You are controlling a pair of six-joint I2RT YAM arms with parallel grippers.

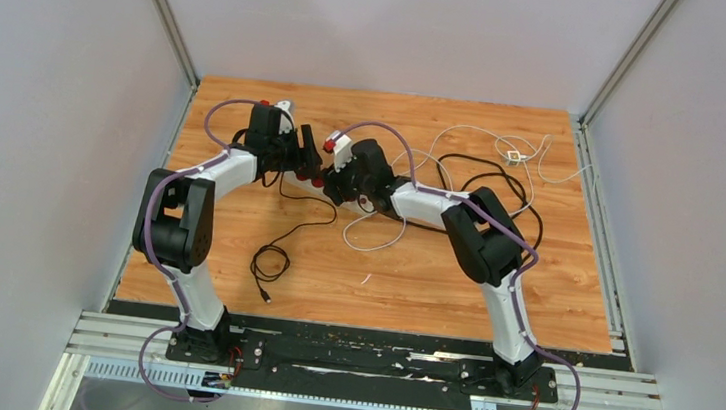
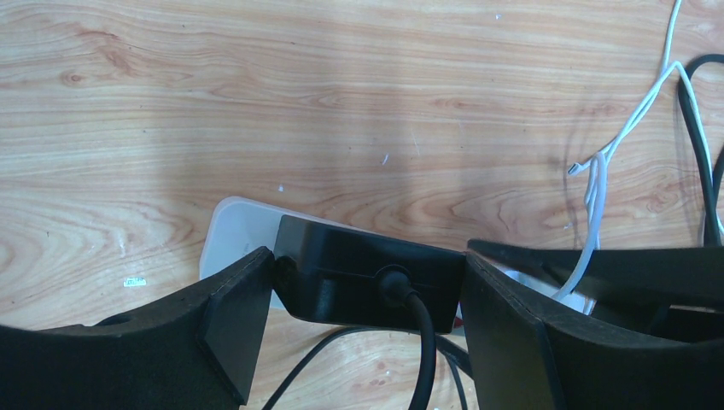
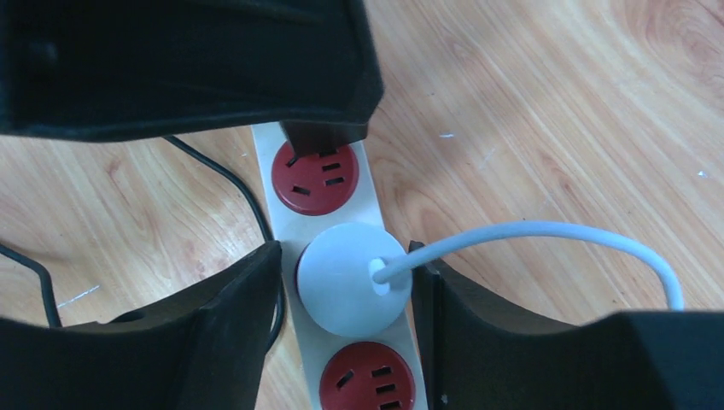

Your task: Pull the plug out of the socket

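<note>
The white power strip [image 3: 376,205] lies on the wooden table [image 1: 413,270] with a round white plug [image 3: 346,290] seated between two red outlets [image 3: 314,178] with open slots; the right gripper [image 3: 344,256] flanks that plug, though I cannot tell if it is pinching it, while the left gripper [image 2: 365,265] clenches a black plug [image 2: 341,278] at the strip's end.

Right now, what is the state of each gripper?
Left gripper: closed on the black plug.
Right gripper: fingers flank the white plug; grip cannot be told.
</note>
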